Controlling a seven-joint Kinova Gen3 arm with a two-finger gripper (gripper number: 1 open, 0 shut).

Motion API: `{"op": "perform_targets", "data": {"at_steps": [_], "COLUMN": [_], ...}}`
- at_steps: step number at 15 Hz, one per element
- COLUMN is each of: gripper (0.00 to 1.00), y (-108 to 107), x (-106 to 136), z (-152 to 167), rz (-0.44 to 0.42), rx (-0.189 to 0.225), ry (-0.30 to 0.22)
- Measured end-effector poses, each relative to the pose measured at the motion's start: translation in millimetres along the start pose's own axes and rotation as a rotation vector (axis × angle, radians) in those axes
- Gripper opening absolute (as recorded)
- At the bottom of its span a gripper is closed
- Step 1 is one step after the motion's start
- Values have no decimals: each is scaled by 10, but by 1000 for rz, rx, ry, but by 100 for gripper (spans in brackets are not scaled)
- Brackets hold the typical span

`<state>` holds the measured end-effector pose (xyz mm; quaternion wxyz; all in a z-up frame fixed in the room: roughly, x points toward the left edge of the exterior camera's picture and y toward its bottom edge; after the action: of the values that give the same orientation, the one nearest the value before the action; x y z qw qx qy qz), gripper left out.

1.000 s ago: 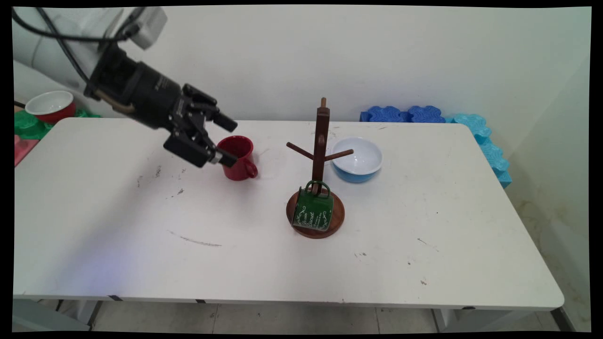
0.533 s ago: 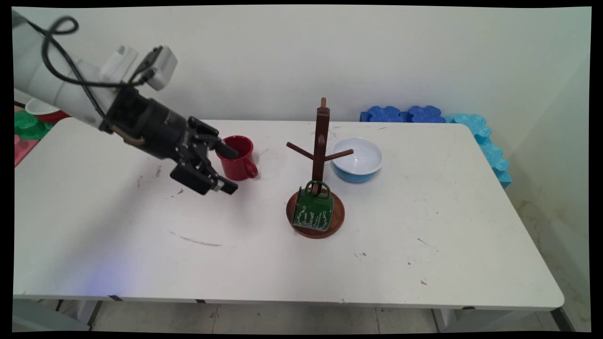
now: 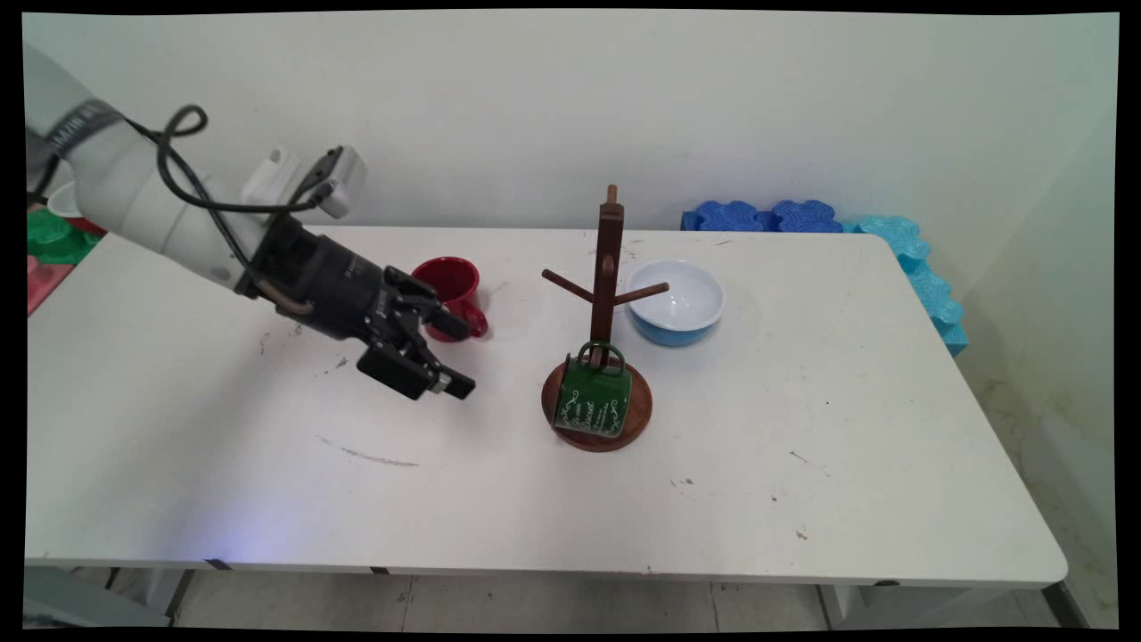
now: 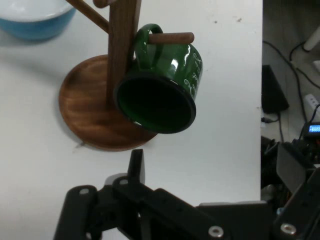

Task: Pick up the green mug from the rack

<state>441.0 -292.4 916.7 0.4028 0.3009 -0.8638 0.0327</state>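
My gripper (image 3: 463,358) hovers low over the table, open and holding nothing, pointing right toward a wooden mug tree (image 3: 607,267). A green mug (image 3: 592,400) hangs by its handle from the tree's lowest peg, over the round base. In the hand view the green mug (image 4: 160,85) shows its dark mouth straight ahead of the gripper (image 4: 212,170), on the peg beside the wooden mug tree (image 4: 122,50). A red mug (image 3: 453,278) stands upright just behind the gripper, partly hidden by the upper finger.
A blue bowl (image 3: 676,303) with a white inside sits right behind the tree; its edge (image 4: 35,20) shows in the hand view. Blue foam pieces (image 3: 767,217) lie along the wall at the table's (image 3: 802,428) back right. A red-and-white bowl (image 3: 62,203) sits off the far left.
The gripper has come down and moved right and toward the near side, passing from beside the red mug toward the mug tree. It stayed open. The mugs and bowl have not moved.
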Motion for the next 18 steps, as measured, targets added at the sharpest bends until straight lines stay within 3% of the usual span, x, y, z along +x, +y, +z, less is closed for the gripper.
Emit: {"op": "perform_targets", "data": {"at_steps": [18], "gripper": [100], "y": [-365], "x": [-436], "z": [542], "rz": [-142], "rx": [-150], "ry": [122]}}
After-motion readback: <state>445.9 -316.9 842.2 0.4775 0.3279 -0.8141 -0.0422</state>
